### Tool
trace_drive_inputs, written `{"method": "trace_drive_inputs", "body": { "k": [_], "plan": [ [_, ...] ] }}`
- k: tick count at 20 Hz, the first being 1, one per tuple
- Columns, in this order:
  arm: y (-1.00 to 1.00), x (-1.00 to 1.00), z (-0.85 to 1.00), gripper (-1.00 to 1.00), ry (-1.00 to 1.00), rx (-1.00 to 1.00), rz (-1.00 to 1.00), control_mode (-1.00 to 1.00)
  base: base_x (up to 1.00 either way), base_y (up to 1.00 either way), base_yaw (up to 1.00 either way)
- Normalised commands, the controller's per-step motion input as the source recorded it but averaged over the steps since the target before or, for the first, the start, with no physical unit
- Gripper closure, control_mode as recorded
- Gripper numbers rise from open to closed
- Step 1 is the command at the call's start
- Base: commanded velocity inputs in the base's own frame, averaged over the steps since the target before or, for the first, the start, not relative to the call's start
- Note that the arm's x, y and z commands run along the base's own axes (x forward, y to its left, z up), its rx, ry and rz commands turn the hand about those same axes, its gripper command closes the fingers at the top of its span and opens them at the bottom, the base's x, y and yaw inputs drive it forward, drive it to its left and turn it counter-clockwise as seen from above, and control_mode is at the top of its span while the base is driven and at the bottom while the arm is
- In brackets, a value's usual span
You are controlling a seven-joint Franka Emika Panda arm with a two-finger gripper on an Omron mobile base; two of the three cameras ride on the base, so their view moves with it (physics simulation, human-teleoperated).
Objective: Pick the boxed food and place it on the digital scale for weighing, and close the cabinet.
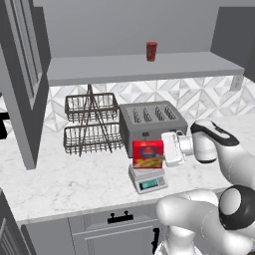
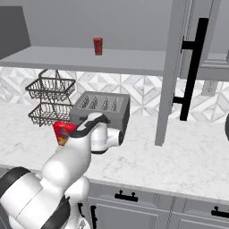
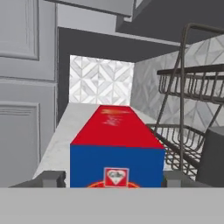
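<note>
Boxed food (image 1: 148,154) stands upright on the digital scale (image 1: 148,181), near the front edge of the marble table (image 1: 64,182), just in front of the grey four-slot toaster (image 1: 149,121). Claw (image 3: 114,178) sits at the box's right side; hand view shows its fingertips (image 3: 51,178) spread on either side of the box with small gaps, so jaws look wide, not gripping. Cabinet door (image 2: 171,71) hangs open. Small red can (image 1: 151,51) on the shelf. Two-tier wire basket rack (image 1: 92,123) left of toaster.
</note>
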Motion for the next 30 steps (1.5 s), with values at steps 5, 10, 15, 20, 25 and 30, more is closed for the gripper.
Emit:
{"method": "trace_drive_inputs", "body": {
  "k": [5, 10, 15, 20, 25, 30],
  "plan": [
    [-0.03, -0.17, 0.00, -1.00, 0.00, 0.00, 0.00, -1.00, 0.00, 0.00, 0.00],
    [-0.27, -0.17, 0.00, -1.00, -0.01, 0.02, 0.00, -1.00, 0.00, 0.00, 0.00],
    [-0.35, -0.14, 0.00, -1.00, -0.05, 0.03, 0.00, -1.00, 0.00, 0.00, 0.00],
    [-0.41, -0.30, 0.00, -1.00, -0.13, 0.05, 0.00, -1.00, 0.00, 0.00, 0.00],
    [-0.19, -0.48, 0.11, -1.00, -0.22, 0.01, 0.00, -1.00, 0.00, 0.00, 0.00],
    [0.00, -0.98, 0.42, -1.00, -0.48, 0.00, 0.00, -1.00, 0.00, 0.00, 0.00]
  ]
}}
